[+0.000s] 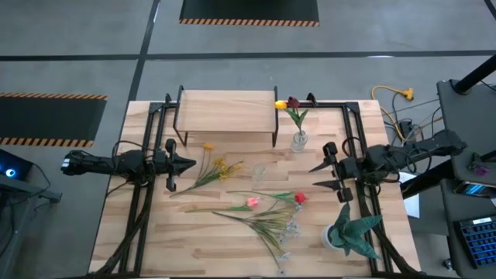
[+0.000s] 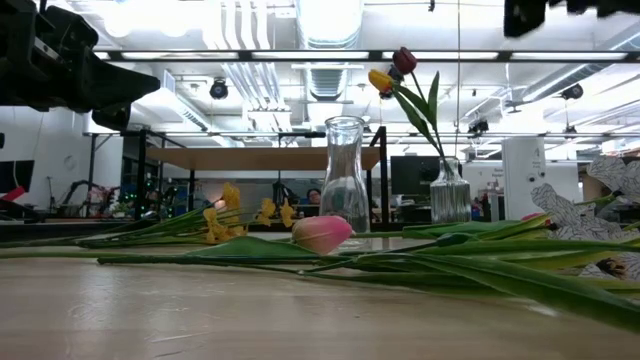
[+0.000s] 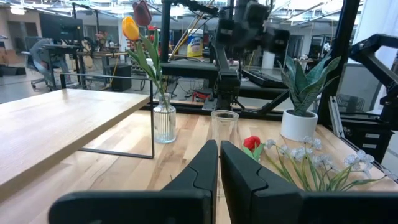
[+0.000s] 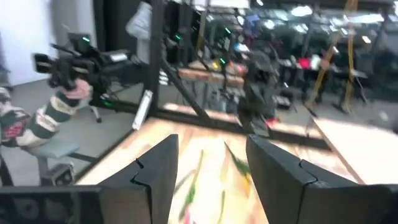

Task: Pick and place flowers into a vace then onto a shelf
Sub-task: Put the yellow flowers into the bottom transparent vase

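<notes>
Left gripper (image 1: pixel 188 163) hung over the table's left side, fingers pinched together on nothing. Right gripper (image 1: pixel 316 175) sat partly open on the right, also empty. Loose flowers (image 1: pixel 260 213) lay mid-table around an empty glass vase (image 1: pixel 259 173); two more stood in a ribbed vase (image 1: pixel 299 141) just beside the shelf (image 1: pixel 226 111). No readable writing anywhere.

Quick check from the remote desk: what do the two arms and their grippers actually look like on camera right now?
Both arms are black, slim and jointed, with no visible markings. The left gripper ends in two pointed, tapering black fingers. The right gripper has the same matte black wedge fingers. Dark cabling trails behind the right arm.
</notes>
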`<action>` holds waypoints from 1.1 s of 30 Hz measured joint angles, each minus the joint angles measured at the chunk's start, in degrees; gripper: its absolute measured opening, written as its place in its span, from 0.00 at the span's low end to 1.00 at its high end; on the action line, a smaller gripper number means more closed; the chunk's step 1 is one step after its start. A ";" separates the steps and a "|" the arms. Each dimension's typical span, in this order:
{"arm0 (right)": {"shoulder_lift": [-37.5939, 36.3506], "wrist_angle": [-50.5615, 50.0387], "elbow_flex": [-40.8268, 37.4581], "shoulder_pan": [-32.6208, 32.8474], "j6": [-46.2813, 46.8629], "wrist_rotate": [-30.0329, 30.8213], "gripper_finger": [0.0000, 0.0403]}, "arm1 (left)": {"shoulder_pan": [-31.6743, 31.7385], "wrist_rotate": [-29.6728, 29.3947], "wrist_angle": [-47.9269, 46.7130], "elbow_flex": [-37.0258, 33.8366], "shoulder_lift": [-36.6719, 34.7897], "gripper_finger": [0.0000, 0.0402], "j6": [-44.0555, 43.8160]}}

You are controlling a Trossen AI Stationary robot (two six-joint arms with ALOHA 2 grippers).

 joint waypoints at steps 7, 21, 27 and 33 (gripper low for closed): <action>-4.60 4.69 -7.79 -0.02 -1.24 1.64 0.45 | 0.00 0.00 0.00 0.00 0.02 0.01 0.00; -4.83 26.70 -20.40 -7.69 -7.09 -1.12 0.42 | -0.01 -0.21 1.24 -0.04 0.02 0.01 8.12; -4.82 26.94 -19.31 -14.83 -5.33 -1.36 0.41 | 0.00 -0.30 3.97 -0.04 0.01 0.01 11.57; -4.83 26.96 -19.03 -16.90 -3.04 -4.68 0.40 | 0.01 -3.03 5.07 -0.02 0.05 0.07 2.49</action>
